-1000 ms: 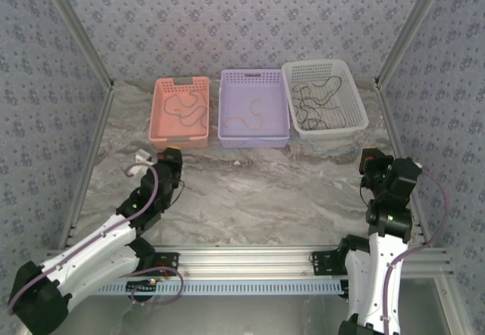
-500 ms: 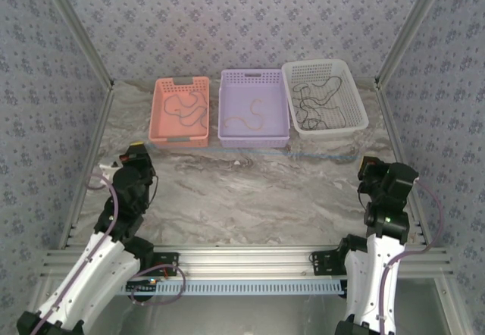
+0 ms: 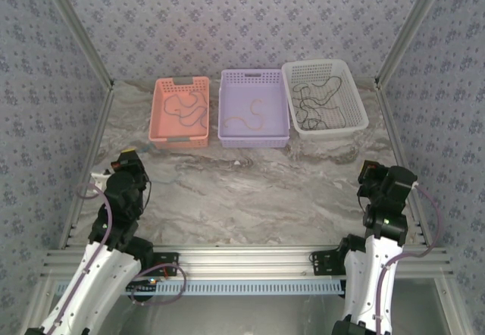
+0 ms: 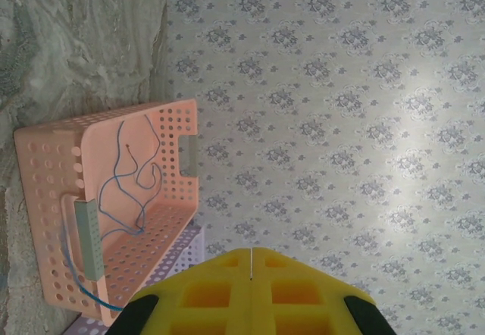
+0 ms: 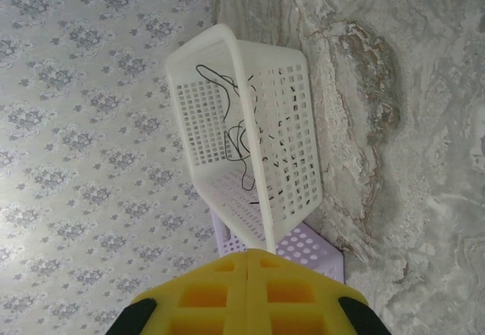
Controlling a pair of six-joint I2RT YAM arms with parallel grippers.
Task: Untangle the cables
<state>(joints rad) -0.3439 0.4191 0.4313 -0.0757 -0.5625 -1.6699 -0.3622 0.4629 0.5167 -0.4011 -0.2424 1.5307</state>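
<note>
Blue cable (image 4: 115,170) lying in pink basket (image 3: 180,84), tan cable (image 3: 241,119) in purple basket (image 3: 254,74), black cable (image 3: 307,111) in white basket (image 3: 321,64), left gripper (image 4: 251,253), right gripper (image 5: 248,255) hovering pressed together

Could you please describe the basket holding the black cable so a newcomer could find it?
On the marble table, a pink basket, a purple basket and a white basket stand in a row by the back wall. Take the white basket at the right end. It alone has square mesh walls and holds a black cable.
</note>
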